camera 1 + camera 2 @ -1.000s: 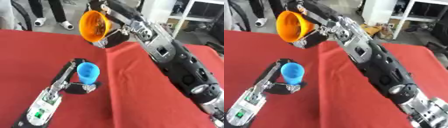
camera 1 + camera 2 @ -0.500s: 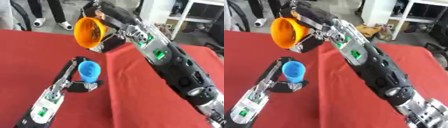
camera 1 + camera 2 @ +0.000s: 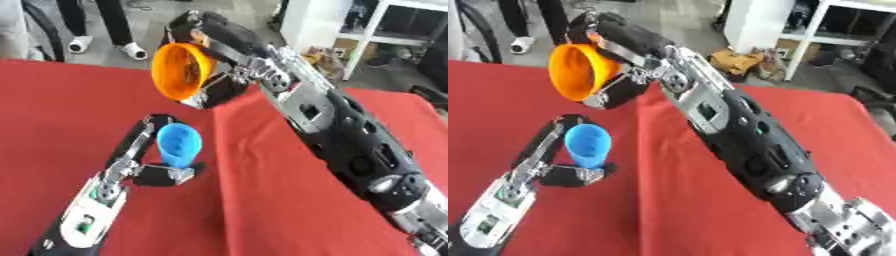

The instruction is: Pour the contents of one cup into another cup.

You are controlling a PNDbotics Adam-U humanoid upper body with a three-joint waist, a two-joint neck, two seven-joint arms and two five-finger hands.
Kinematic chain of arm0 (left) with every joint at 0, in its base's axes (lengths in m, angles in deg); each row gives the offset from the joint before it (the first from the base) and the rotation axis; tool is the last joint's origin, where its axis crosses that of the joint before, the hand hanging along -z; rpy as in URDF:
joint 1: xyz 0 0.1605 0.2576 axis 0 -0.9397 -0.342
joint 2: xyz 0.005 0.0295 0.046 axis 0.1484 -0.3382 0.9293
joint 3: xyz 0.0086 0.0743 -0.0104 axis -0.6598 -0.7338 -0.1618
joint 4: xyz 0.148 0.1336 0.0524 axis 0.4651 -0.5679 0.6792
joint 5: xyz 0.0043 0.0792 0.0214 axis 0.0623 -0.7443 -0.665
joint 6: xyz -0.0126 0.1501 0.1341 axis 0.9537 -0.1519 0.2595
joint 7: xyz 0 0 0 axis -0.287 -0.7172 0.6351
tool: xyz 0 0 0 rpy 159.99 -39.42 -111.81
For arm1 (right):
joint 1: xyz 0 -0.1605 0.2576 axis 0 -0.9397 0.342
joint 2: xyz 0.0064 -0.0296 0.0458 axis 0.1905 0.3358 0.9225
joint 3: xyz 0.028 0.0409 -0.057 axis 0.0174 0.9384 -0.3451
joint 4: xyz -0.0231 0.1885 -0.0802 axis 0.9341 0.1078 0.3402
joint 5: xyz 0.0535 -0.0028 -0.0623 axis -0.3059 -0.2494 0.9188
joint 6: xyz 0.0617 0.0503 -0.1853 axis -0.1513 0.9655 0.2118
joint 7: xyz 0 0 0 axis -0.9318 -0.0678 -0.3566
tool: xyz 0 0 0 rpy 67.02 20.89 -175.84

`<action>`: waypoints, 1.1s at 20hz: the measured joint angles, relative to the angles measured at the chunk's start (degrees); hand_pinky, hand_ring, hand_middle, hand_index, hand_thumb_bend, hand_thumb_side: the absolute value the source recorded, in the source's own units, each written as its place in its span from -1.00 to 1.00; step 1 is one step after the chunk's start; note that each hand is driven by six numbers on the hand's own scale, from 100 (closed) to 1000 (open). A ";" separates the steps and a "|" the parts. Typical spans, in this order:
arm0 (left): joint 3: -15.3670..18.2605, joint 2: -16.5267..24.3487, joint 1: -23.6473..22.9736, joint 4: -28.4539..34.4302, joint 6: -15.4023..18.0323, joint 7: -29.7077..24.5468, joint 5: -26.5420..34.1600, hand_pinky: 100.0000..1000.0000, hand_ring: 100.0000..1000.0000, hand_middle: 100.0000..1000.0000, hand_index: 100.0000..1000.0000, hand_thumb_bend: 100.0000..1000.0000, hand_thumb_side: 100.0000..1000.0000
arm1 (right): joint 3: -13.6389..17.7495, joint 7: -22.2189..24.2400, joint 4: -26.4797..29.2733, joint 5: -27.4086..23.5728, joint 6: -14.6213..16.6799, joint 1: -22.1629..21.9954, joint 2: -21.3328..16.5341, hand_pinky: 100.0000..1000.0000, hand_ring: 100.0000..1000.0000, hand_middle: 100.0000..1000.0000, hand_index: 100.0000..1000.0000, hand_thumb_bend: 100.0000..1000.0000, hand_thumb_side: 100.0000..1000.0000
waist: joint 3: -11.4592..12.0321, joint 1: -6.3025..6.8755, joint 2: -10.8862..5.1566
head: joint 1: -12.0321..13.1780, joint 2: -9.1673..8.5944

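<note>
On the red worktop (image 3: 289, 200), left eye view: my left hand (image 3: 162, 170) comes in from the lower left and holds the blue cup (image 3: 178, 145), fingers and thumb curled round its lower part. The cup stands nearly upright, tipped a little, its open mouth facing up and toward the camera. Above it and well clear of the cloth, my right hand (image 3: 219, 87) grips the orange cup (image 3: 179, 70), fingers wrapped round its body. This cup lies tilted on its side, its mouth turned toward the left of the view, its lower rim above and slightly behind the blue cup; the two cups are apart. I can make out some brownish contents in the orange cup, but none in the blue cup.

Right eye view: the same arrangement. The orange cup (image 3: 579, 71) hangs above and just left of the blue cup (image 3: 588, 145), with a gap between them. My right arm (image 3: 745, 140) runs diagonally from the lower right up to the orange cup. My left hand (image 3: 570, 172) is closed on the base of the blue cup.
</note>
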 measured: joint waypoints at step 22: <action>0.72 -0.08 -1.02 -0.08 1.06 4.48 -1.91 -0.29 -0.25 -0.18 0.14 0.04 -1.00 | 1.10 -3.06 -3.99 8.21 3.58 -0.25 1.42 -0.01 -0.12 -0.39 -0.14 -0.62 -1.00 | 0.08 0.37 0.11 | -0.31 0.00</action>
